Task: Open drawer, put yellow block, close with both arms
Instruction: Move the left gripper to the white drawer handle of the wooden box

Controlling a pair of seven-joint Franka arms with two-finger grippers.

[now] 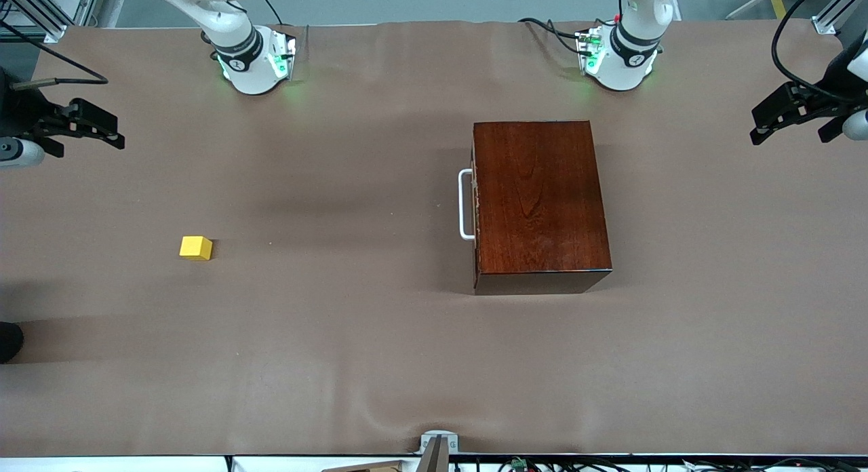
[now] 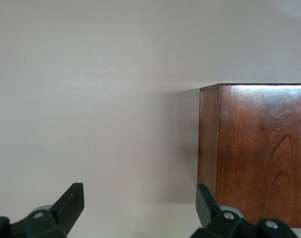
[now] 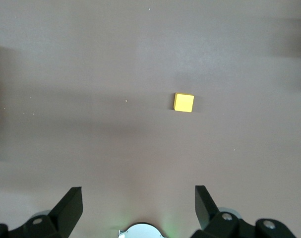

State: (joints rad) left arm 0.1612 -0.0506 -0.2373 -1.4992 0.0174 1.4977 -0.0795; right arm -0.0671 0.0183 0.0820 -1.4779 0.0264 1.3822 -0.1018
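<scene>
Front view: the glossy reddish-brown wooden box (image 1: 540,204) is sitting on the brown-covered bench (image 1: 339,363) toward the left arm's end. Its drawer (image 1: 476,207) is fully shut, dark front flush with the box, and the white U-shaped bar handle (image 1: 465,204) is facing the right arm's end. The small bright yellow cube (image 1: 196,247) is lying well apart from the box, toward the right arm's end and slightly nearer the front camera than the handle. The left gripper (image 1: 790,116) is hanging over the bench edge at the left arm's end, and the right gripper (image 1: 85,126) over the edge at the right arm's end. Both are waiting with jaws spread wide and holding nothing.

Left wrist view: the left gripper (image 2: 140,208) is looking down at bare bench and a corner of the box (image 2: 259,148). The handle isn't in shot.

Right wrist view: the right gripper (image 3: 139,208) is open and empty, with the cube (image 3: 183,102) sitting flat on the bench.

Handling, my read: the cube looks rigid and light, much narrower than the open jaws, so I'm expecting a straightforward pinch across two opposite flat faces. Smooth sides may slip if it's caught on a corner. The box looks heavy and stiff, but its polished finish could slide on the cloth when pulled, so hook the bar handle at mid-span and brace the box with the other arm.
</scene>
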